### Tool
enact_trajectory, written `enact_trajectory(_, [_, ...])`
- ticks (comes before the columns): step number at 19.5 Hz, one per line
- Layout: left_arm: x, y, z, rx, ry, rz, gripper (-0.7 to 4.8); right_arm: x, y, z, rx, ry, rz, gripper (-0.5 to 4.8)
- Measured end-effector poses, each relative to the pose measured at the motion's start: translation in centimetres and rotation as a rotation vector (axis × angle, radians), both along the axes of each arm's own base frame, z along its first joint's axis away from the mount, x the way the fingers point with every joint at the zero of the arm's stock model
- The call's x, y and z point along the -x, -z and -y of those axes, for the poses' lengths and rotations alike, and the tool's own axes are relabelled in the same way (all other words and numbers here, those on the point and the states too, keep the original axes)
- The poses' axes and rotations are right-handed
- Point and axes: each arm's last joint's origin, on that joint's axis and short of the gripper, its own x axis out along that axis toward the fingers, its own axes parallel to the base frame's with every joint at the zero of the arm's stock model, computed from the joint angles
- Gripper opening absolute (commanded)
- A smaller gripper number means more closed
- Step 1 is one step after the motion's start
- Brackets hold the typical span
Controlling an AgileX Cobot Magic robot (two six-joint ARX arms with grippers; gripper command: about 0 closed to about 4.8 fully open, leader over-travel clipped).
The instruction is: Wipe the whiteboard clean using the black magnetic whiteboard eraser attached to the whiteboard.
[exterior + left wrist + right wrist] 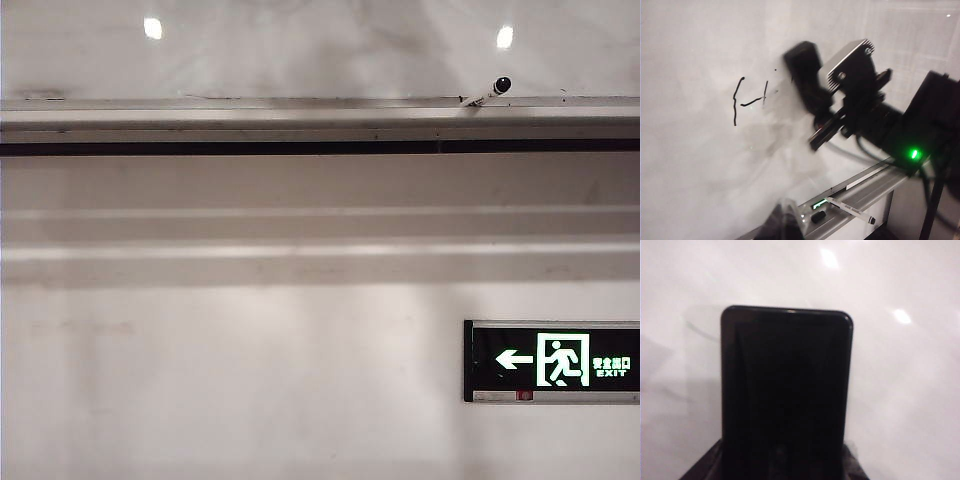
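Left wrist view: right gripper [812, 100] holds the black eraser [802, 67] flat against the whiteboard [700, 170], just to the 3 o'clock side of the black marker strokes [747, 100]. A marker pen [850, 210] lies in the silver edge rail [875, 190] below. Motion blur on arm and eraser.

Right wrist view: eraser [787, 390] fills the centre, clamped at its near end by the right gripper, glossy board [910, 390] behind.

Left gripper: only a dark blur at the frame's 6 o'clock edge [782, 225], apart from the board; jaws clenched, nothing seen held.

Exterior view: board [320, 50] at 12 o'clock, exit sign [550, 362] at 4 o'clock; no arms visible.
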Motion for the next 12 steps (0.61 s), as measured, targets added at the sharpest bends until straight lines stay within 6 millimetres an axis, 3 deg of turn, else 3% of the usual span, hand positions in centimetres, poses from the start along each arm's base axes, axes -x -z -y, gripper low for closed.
enact_trajectory(3, [0.0, 0.1, 0.0, -0.003, 0.003, -0.009, -0.05, -0.7, 2.0, -2.4, 0.054, -0.069, -0.053, 1.65])
enact_trajectory(7, [0.0, 0.1, 0.0, -0.004, 0.003, -0.011, -0.06, -0.8, 3.0, -3.6, 0.107, -0.148, -0.092, 1.65])
enact_trajectory(12, [0.0, 0.1, 0.0, -0.004, 0.003, -0.011, -0.05, -1.5, 6.6, -6.3, 0.236, -0.304, -0.220, 1.47])
